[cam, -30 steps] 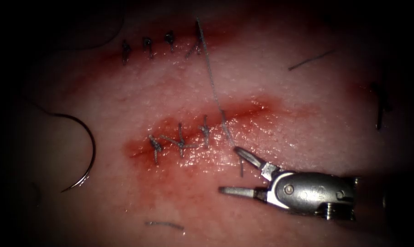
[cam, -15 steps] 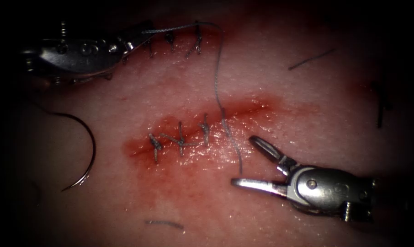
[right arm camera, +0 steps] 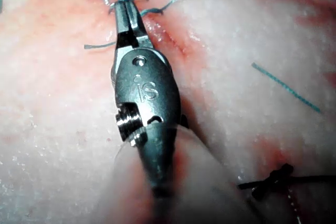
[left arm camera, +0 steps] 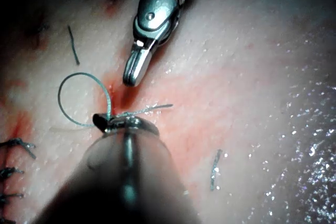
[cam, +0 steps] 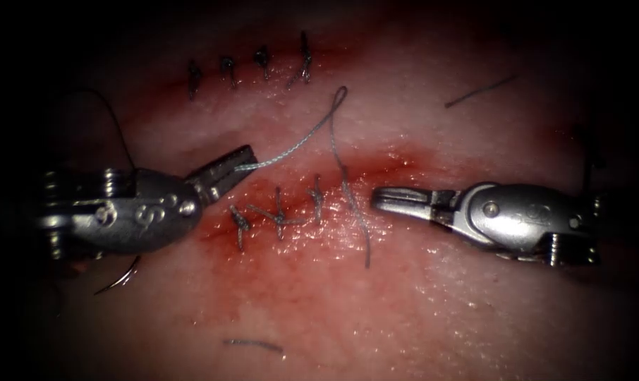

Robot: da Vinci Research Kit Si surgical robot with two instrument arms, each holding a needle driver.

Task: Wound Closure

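Thread (cam: 291,147) in left pincer (cam: 228,169); right pincer (cam: 383,200) closed, empty; needle (cam: 122,279) loose on tissue (cam: 418,303).

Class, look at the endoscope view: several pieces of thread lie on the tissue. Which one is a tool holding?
The long thread that loops above the cut: the left tool grips its end. The short cut ends lie loose, and the right tool holds nothing.

Needle (cam: 125,279) left of cut (cam: 312,204).
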